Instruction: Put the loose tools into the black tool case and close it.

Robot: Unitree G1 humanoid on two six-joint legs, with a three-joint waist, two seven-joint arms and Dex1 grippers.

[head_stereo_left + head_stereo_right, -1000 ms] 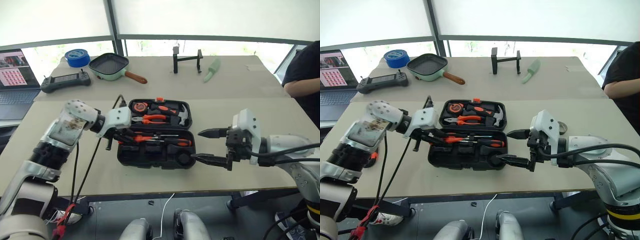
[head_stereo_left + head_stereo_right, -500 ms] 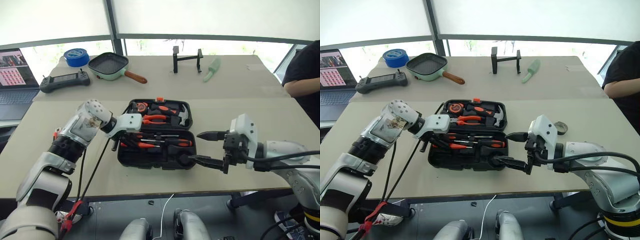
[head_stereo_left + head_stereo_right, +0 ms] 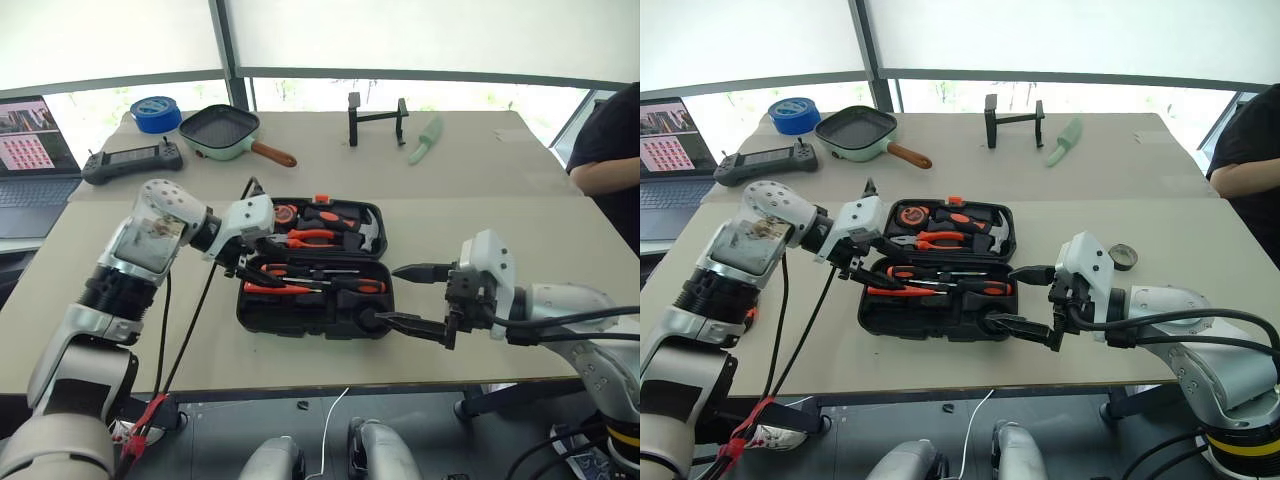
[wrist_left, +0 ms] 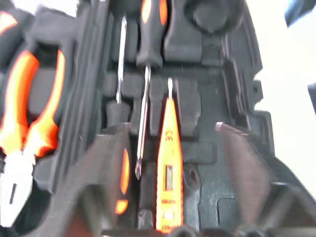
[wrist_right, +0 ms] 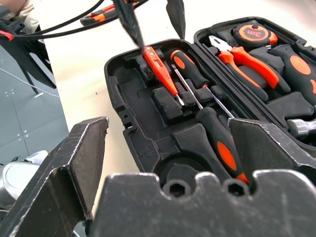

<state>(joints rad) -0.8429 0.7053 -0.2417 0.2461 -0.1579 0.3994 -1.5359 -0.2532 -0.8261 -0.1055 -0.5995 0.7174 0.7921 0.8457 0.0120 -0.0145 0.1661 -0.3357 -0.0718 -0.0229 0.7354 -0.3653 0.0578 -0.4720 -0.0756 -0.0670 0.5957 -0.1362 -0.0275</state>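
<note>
Left pincer (image 3: 862, 268), released, above the slim orange screwdriver (image 3: 898, 291) in the black tool case (image 3: 940, 312); right pincer (image 3: 1028, 300) released beside it; an unseated screwdriver could block the lid.

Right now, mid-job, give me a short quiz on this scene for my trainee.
1. True or false: the black tool case is shut.
2. Where does the slim orange screwdriver lie? A: in the case's near half. B: in its far half. C: outside the case.
3. Fill in: the right gripper, at the case's right end, has its fingers ____.

Key: 1 false; 2 A; 3 open.
</note>
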